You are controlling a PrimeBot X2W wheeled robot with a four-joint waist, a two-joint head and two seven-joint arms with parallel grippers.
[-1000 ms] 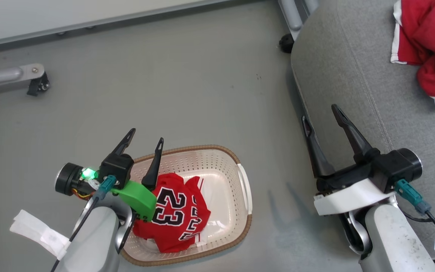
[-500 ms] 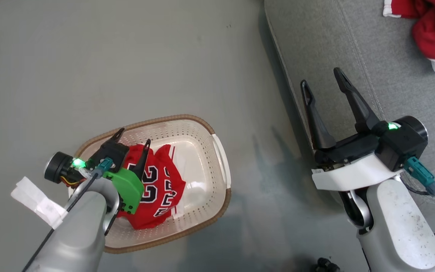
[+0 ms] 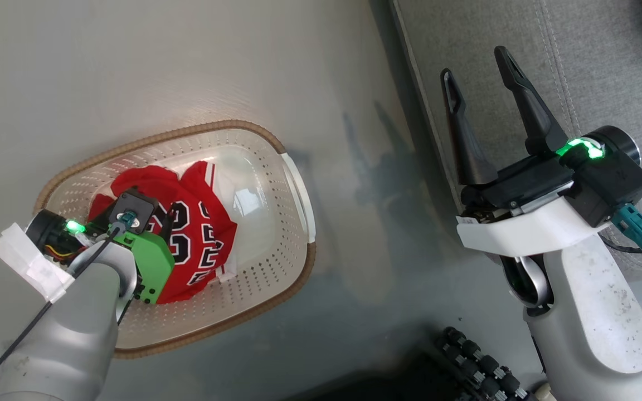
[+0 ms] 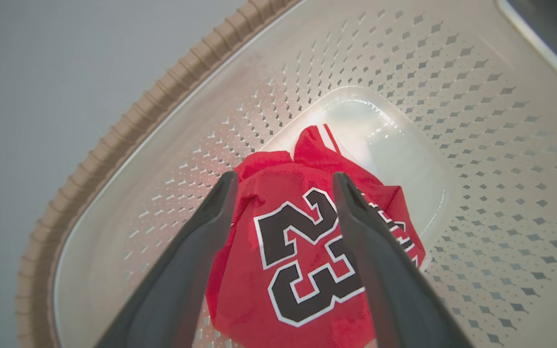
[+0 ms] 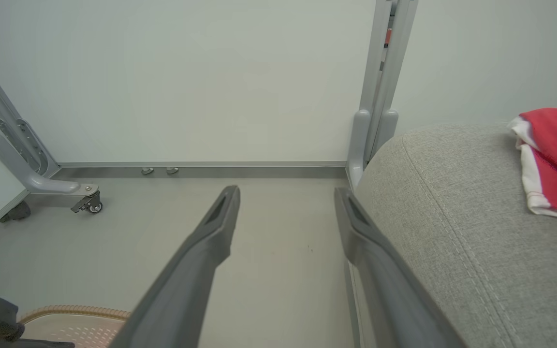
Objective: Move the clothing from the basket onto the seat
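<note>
Rightward, the grey seat carries a red garment toward its far right. Left of it on the floor stands the basket, the jersey crumpled in its left half (number 23 facing up). Left gripper hangs inside the basket, fingers wide on either side of the number, closed on nothing; whether they touch the cloth cannot be told. Right gripper hovers over the seat's left edge, fingers likewise wide and empty, well apart from both garments.
</note>
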